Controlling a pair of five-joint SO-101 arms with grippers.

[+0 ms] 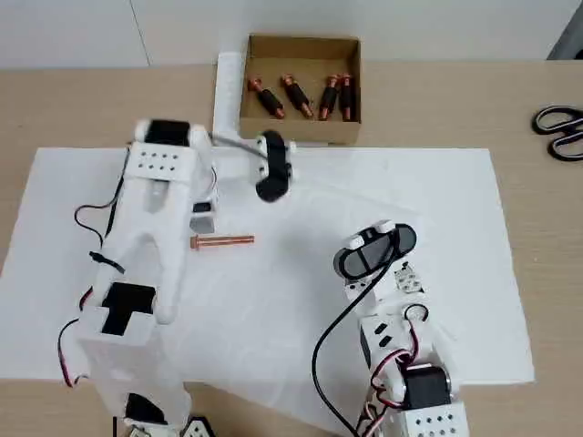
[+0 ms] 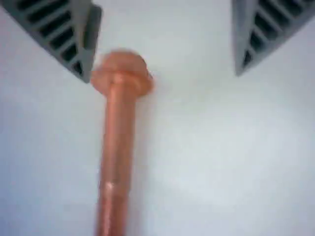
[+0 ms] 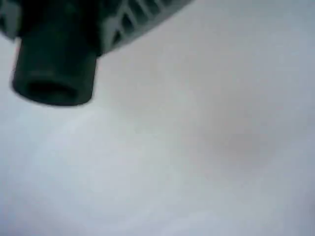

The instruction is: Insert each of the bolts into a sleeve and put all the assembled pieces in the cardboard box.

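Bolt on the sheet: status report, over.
Left gripper open, fingers either side of the bolt head. Bolt flat on white sheet. Right gripper shut on black sleeve. Nothing blocking the bolt.

No text, label, number or sign can be read anywhere. The box shows plain cardboard, and the white sheet is unprinted.

Light wood desk, big white paper sheet covering its middle and near part. Black-handled scissors far right, on bare desk off the sheet, cut by the frame edge.
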